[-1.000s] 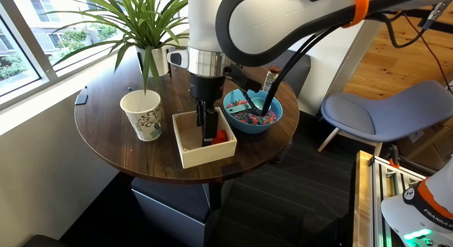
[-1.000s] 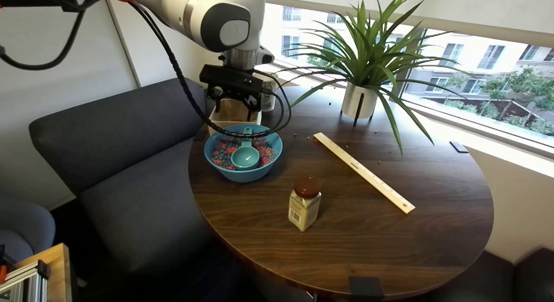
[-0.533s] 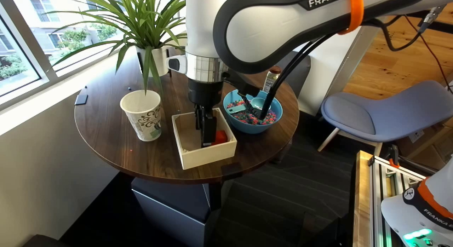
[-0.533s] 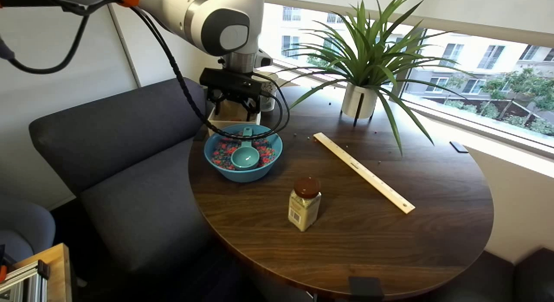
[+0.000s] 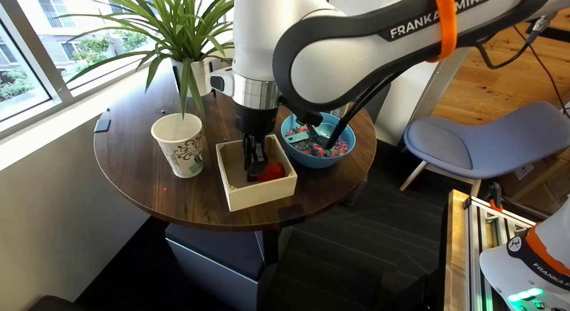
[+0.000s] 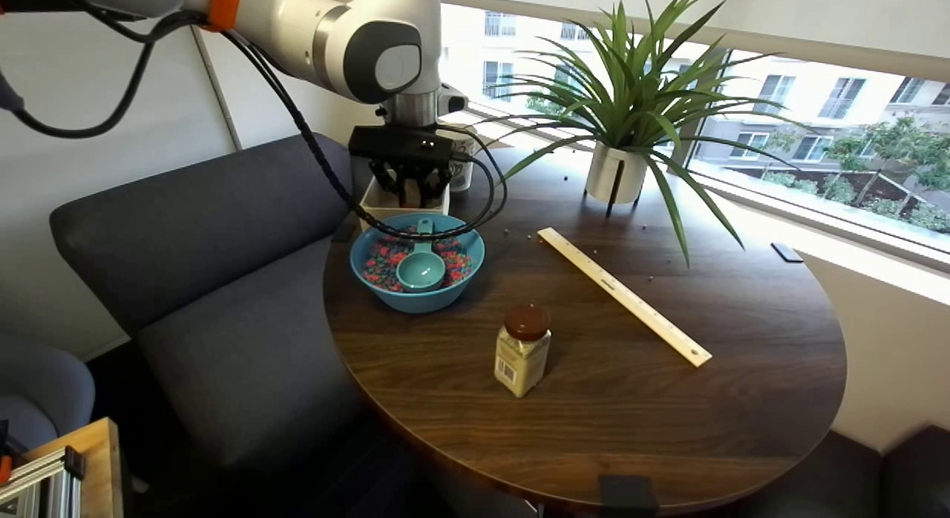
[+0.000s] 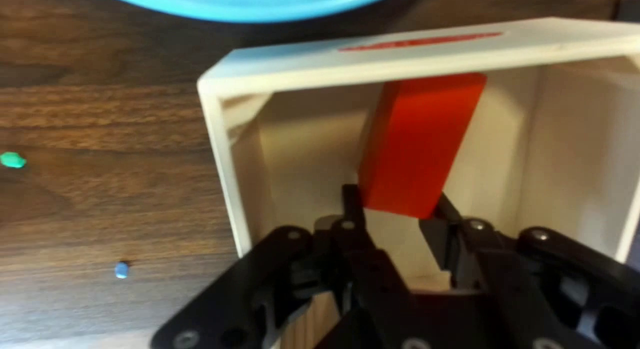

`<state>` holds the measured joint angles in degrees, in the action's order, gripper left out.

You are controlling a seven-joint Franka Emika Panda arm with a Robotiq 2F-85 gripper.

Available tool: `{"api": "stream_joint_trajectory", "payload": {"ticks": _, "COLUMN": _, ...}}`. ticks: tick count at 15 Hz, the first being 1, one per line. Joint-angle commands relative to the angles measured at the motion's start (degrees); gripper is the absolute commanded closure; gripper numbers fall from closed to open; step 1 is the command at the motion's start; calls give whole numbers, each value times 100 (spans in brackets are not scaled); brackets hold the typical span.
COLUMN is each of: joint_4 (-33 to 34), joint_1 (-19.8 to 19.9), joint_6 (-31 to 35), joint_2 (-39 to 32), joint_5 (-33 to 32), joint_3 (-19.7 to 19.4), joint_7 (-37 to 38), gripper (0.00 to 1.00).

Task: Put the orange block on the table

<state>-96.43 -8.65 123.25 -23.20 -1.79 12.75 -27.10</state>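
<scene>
The orange block [image 7: 425,139], a bright red-orange brick, is inside the square cream tray [image 5: 262,196] by the wall beside the blue bowl. My gripper [image 7: 397,198] reaches down into the tray, one finger on each side of the block's near end. Both fingertips [image 7: 352,196] are close to it, and the jaws are still closing on the block, which lies slanted between them. In an exterior view the block shows partly behind the gripper [image 5: 255,172]. The tray stands on the round dark wood table [image 6: 631,407].
Beside the tray is a blue bowl [image 5: 318,161] of coloured bits with a scoop. A paper cup [image 5: 180,146] stands across from it. Farther off are a jar [image 6: 523,355], a ruler [image 6: 623,295] and a potted plant [image 6: 616,180]. Tiny bits are scattered about.
The gripper's fingers are coming together from wide apart onto the orange block. The block has turned and shifted slightly toward the gripper within the tray. The arm has come down a little.
</scene>
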Motion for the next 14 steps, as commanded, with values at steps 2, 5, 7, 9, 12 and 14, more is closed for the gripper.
{"api": "stream_joint_trajectory", "payload": {"ticks": 2, "joint_4": -100, "joint_1": -159, "joint_6": 397, "joint_2": 35, "joint_5": -605, "joint_3": -201, "joint_7": 474, "gripper": 92}}
{"api": "stream_joint_trajectory", "payload": {"ticks": 5, "joint_4": -59, "joint_1": -67, "joint_6": 211, "joint_2": 143, "joint_5": -365, "joint_3": -72, "joint_7": 350, "gripper": 100}}
{"api": "stream_joint_trajectory", "payload": {"ticks": 7, "joint_4": -41, "joint_1": -22, "joint_6": 134, "joint_2": 269, "joint_5": -230, "joint_3": 13, "joint_7": 173, "gripper": 100}}
{"api": "stream_joint_trajectory", "payload": {"ticks": 9, "joint_4": -42, "joint_1": -2, "joint_6": 88, "joint_2": 410, "joint_5": -154, "joint_3": 69, "joint_7": 40, "gripper": 100}}
{"api": "stream_joint_trajectory", "payload": {"ticks": 12, "joint_4": 4, "joint_1": -44, "joint_6": -194, "joint_2": 498, "joint_5": -291, "joint_3": 43, "joint_7": -99, "gripper": 73}}
{"api": "stream_joint_trajectory", "payload": {"ticks": 14, "joint_4": -52, "joint_1": -124, "joint_6": -248, "joint_2": 526, "joint_5": -534, "joint_3": -70, "joint_7": 236, "gripper": 60}}
